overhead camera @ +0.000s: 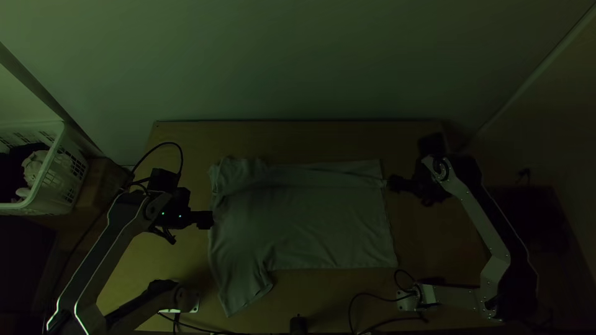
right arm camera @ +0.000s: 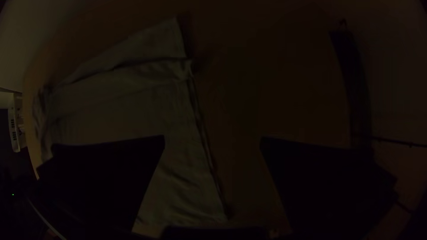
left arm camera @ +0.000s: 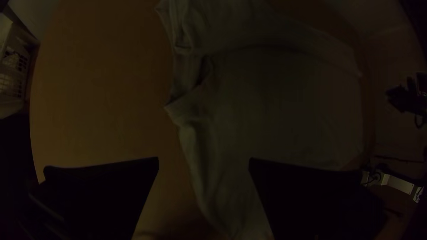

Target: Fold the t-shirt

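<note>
Looks like matt, wrinkled cloth on the t-shirt (overhead camera: 310,217), smooth wood on the worktop (overhead camera: 298,140), plastic on the basket (overhead camera: 60,186), metal on the right arm (overhead camera: 477,217).

In the top view, a dimly lit room surrounds a light wooden table (overhead camera: 329,139). A plain, pale wall (overhead camera: 298,62) spans the side from eleven to one o'clock, beyond the table's straight far edge. A dark strip (overhead camera: 31,80) slants down near ten o'clock; a thin pale strip (overhead camera: 552,59) slants near two, with a darker brownish surface (overhead camera: 571,118) beyond it. Shadow deepens towards eight o'clock.
</note>
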